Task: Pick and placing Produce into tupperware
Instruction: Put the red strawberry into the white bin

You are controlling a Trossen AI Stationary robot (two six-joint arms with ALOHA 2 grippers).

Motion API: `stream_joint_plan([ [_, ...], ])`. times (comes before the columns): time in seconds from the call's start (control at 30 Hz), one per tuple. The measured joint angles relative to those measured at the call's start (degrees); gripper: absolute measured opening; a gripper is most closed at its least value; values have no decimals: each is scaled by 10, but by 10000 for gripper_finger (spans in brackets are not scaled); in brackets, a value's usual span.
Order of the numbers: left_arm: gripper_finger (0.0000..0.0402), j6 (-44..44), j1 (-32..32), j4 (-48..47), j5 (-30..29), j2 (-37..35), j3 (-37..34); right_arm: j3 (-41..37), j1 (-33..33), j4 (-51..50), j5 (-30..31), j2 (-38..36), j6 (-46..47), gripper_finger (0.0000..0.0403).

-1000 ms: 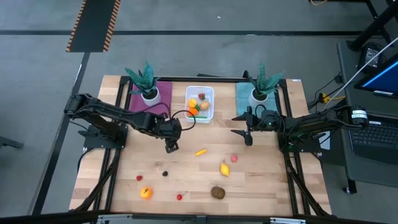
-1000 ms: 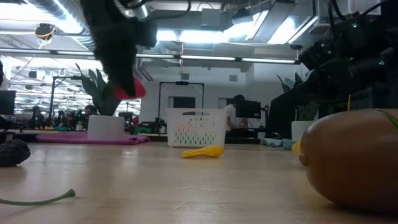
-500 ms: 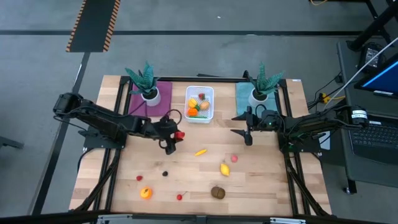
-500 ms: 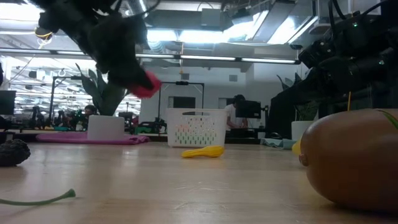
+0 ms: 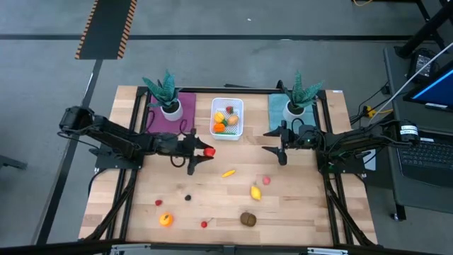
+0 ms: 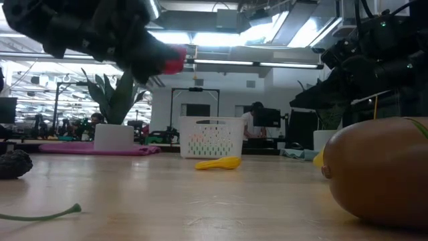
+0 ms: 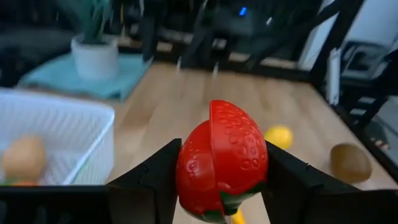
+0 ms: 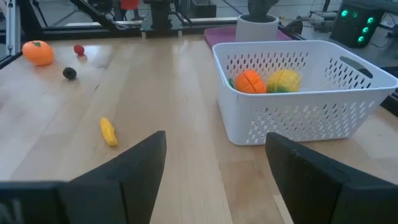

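In the high view, the left gripper [image 5: 199, 151] sat left of centre, closed about a red strawberry [image 5: 209, 151], just below the white tupperware [image 5: 227, 117] at upper centre. The right gripper [image 5: 278, 144] waited right of centre, claw apart and empty.

In the low view, the strawberry [image 6: 173, 60] hung at upper left, well clear of the table, which the overhead picture could not show.

The left wrist view alone showed the grip: both fingers [image 7: 152, 180] pinched the strawberry [image 7: 222, 160] across its widest part. It looked light, rigid and dimpled, likely to slip if held loosely.

In the right wrist view, an orange [image 8: 249, 81] and yellow fruit lay inside the tupperware [image 8: 298, 102], a banana [image 8: 108, 132] at left centre.
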Motion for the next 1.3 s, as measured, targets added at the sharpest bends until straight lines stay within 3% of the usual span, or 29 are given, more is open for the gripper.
stream_joint_plan([
  [0.17,179,39,1,102,18,0,-27,0,0,0,0,0,0,278],
  [0.47,173,33,29,111,10,0,-32,0,0,-1,0,0,0,278],
  [0.63,181,10,54,112,-89,6,-32,0,0,-1,0,0,0,278],
  [0.83,175,-6,94,113,-94,21,-31,0,0,-1,0,0,0,278],
  [1.3,179,19,172,91,-88,167,108,0,0,-1,0,0,0,278],
])
